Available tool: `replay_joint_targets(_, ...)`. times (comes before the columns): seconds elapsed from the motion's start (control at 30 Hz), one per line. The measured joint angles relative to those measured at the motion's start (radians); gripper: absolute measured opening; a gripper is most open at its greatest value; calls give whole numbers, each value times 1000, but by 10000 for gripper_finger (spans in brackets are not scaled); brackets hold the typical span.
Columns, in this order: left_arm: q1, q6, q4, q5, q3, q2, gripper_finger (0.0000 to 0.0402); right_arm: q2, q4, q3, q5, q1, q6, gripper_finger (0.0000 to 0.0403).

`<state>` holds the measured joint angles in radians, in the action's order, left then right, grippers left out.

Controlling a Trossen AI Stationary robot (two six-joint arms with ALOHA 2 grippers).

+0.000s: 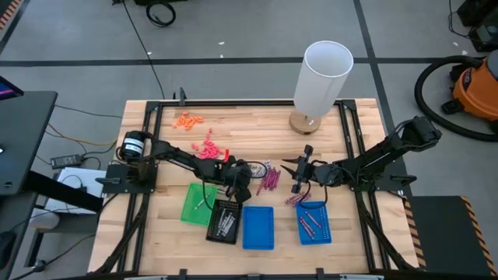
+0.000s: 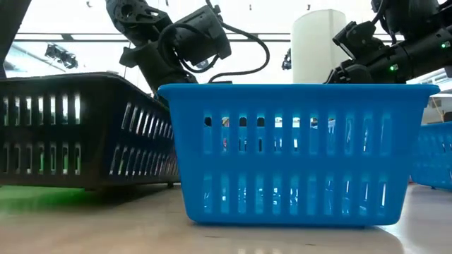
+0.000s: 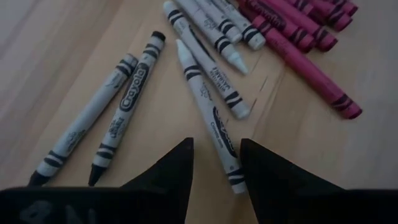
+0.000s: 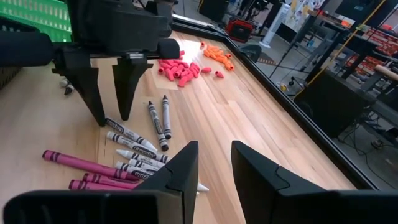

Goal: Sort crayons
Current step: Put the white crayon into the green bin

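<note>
Hovering low over the crayon pile, the left pincer point(image 4: 112, 93) stands released, its two dark fingers point(image 3: 168, 171) spread apart with a silvery-grey crayon point(image 3: 208, 115) lying on the counter point(image 1: 257, 128) between and just ahead of their tips; nothing is grasped. The silvery-grey crayons point(image 4: 140, 146) lie loose on the bare wood near the counter's middle, several fanned out, two set side by side slightly apart from the rest. The maroon-magenta crayons point(image 3: 305, 46) lie in a cluster touching that grey group on one side.

The right pincer point(image 1: 299, 175) is positioned near the same pile from the opposite side, its jaws also parted and empty, facing the left pincer across the crayons.

Four trays sit along the counter's near edge: a green tray point(image 1: 196, 204), a black tray point(image 1: 226, 222) holding pale sticks, a blue tray point(image 1: 258, 227) and a second blue tray point(image 1: 313, 222) holding magenta sticks. More magenta crayons point(image 1: 268, 179) lie just beyond the trays.

Farther back rest pink pieces point(image 1: 210, 149), orange pieces point(image 1: 189, 120) and a white cylinder point(image 1: 320, 82) on a wooden base.
</note>
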<state>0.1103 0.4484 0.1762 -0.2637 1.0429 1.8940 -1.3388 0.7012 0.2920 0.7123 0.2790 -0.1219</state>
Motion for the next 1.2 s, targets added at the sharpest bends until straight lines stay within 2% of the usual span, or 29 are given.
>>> replay_joint_targets(0.67,-1,44,10,5,0,-1,139,0,0,0,-4,0,7,105)
replay_joint_targets(0.77,-1,55,18,4,0,-1,117,0,-1,0,-4,0,7,105)
replay_joint_targets(1.03,-2,75,26,18,0,-4,18,0,-1,0,-4,0,7,105)
replay_joint_targets(1.2,-2,76,29,39,-2,-14,13,0,-5,0,-9,0,12,105)
